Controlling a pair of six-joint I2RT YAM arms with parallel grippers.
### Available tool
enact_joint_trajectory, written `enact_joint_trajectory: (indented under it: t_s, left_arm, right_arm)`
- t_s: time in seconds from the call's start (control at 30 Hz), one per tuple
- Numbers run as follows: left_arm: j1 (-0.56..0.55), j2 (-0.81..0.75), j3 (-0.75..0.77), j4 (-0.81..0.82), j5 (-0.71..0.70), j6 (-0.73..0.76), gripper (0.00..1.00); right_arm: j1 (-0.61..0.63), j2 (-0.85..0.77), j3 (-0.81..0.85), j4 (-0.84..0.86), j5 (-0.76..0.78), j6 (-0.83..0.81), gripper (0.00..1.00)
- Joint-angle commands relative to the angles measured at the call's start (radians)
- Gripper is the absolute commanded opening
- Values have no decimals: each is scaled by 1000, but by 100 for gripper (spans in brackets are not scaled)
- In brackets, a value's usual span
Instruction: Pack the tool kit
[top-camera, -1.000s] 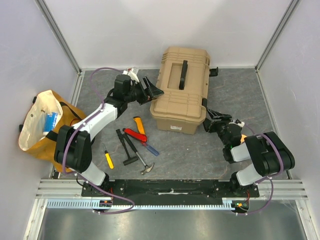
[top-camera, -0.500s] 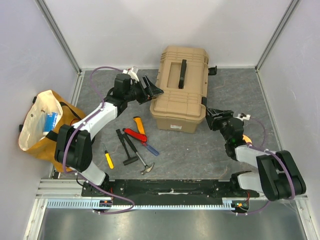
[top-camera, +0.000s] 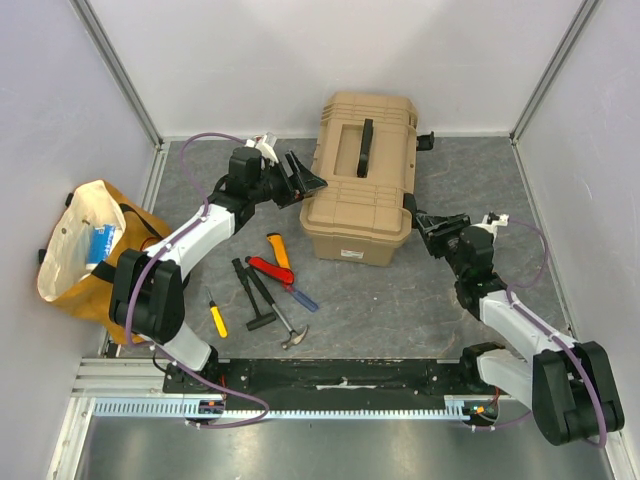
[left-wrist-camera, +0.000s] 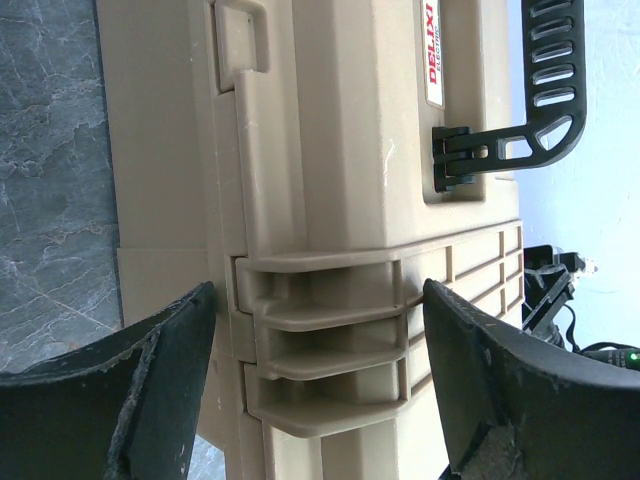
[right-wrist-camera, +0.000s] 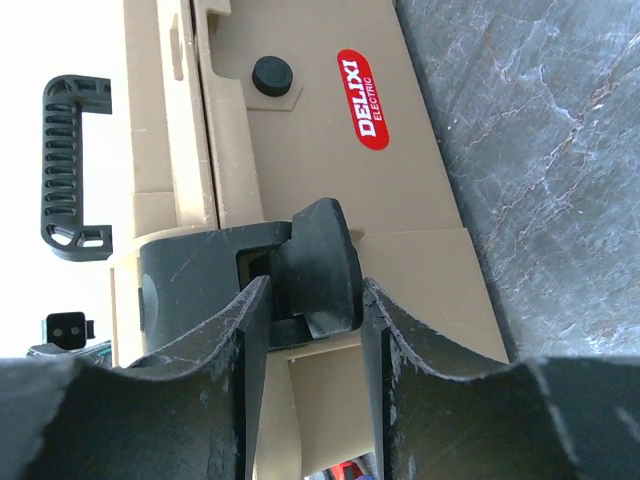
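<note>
The tan toolbox (top-camera: 360, 190) (left-wrist-camera: 330, 150) (right-wrist-camera: 300, 150) stands closed at the back of the table, its black handle (top-camera: 366, 148) on the lid. My left gripper (top-camera: 303, 180) (left-wrist-camera: 315, 300) is at its left end, the jaws wide apart either side of a moulded tan hinge block and gripping it. My right gripper (top-camera: 425, 228) (right-wrist-camera: 315, 290) is at the right end, its fingers close on both sides of the black latch (right-wrist-camera: 320, 260), with a thin gap showing on one side. The hammer (top-camera: 285, 325), yellow screwdriver (top-camera: 217, 318) and red knife (top-camera: 268, 268) lie loose in front.
A yellow-orange cloth bag (top-camera: 85, 250) sits against the left wall beside the left arm. An orange-handled tool (top-camera: 279, 250) and a black tool (top-camera: 250, 290) lie among the loose tools. White walls enclose the table on three sides.
My right arm has stretched forward and brought its gripper up to the toolbox's right-end latch, its jaws narrowing around it. The left gripper and the tools have stayed put.
</note>
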Motion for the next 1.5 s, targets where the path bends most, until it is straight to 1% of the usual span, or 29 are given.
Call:
enact_joint_trajectory:
  t_s: [0.0,0.17,0.27,0.47,0.6,0.63,0.67,0.73,0.77,0.8,0.83,0.87,0.93,1.07,1.13,1.17,1.23,1.27,1.33,1.47]
  left_arm:
    - [-60,30,-10,-67,143,42,82]
    - [-62,38,-3,-68,141,49,81]
    - [-60,44,4,-71,143,53,81]
    - [-60,53,10,-74,141,58,81]
    - [-62,52,7,-76,138,61,81]
    - [-60,53,5,-78,136,61,81]
    - [-62,53,5,-79,136,61,81]
    - [-63,53,5,-79,135,61,81]
    - [-60,52,5,-81,133,61,81]
    - [-62,52,5,-84,132,62,81]
    - [-60,52,7,-85,130,64,80]
    - [-60,50,7,-85,127,64,80]
    - [-60,50,7,-85,126,64,80]
    - [-60,49,11,-90,123,65,80]
    - [-60,49,13,-91,121,65,80]
    - [-60,49,14,-91,121,65,80]
    - [-60,49,16,-93,121,65,80]
    - [-60,50,16,-93,121,67,80]
    - [-60,52,16,-94,120,67,80]
    - [-60,53,14,-101,118,70,80]
  right_arm:
    - [48,-49,95,75,-115,-50,47]
    - [48,-73,119,8,-93,-90,51]
    - [48,-87,139,-3,-82,-122,56]
    - [48,-89,129,89,-106,-123,70]
    - [48,-92,124,120,-112,-116,71]
    - [48,-96,124,123,-111,-116,69]
    - [49,-98,124,126,-108,-113,64]
    - [48,-102,126,127,-105,-113,50]
    - [48,-107,127,121,-94,-112,40]
    - [48,-113,130,109,-88,-113,36]
    - [49,-118,138,80,-79,-121,34]
    - [48,-128,155,39,-65,-130,35]
    - [48,-138,178,-6,-56,-161,40]
    - [48,-154,205,-46,-42,-184,60]
    - [48,-159,208,-41,-42,-192,69]
    - [48,-159,207,-40,-43,-193,72]
    - [48,-150,192,20,-71,-214,78]
    - [45,-142,192,41,-83,-221,81]
    - [48,-115,204,32,-100,-241,83]
    - [49,-50,268,-61,-112,-297,85]
